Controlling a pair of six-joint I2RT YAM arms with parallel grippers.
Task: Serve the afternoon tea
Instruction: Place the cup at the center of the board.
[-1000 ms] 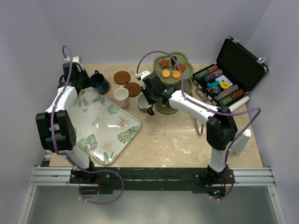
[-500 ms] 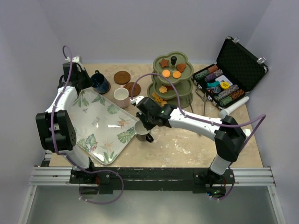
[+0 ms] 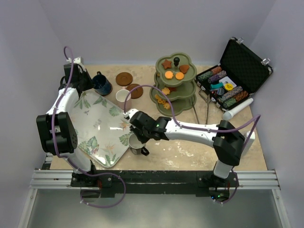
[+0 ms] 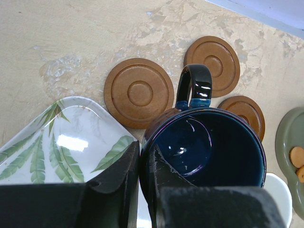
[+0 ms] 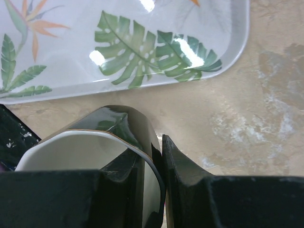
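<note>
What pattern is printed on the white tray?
Green tropical leaves and an orange flower on the tray; the right wrist view shows it best.

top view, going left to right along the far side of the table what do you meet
navy cup → far saucer → stand → chip case

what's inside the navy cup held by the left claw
Nothing shows in the navy cup: bare glossy blue glaze with light reflections. The left claw pinches its near rim, and the finger inside hides that part of the wall.
</note>
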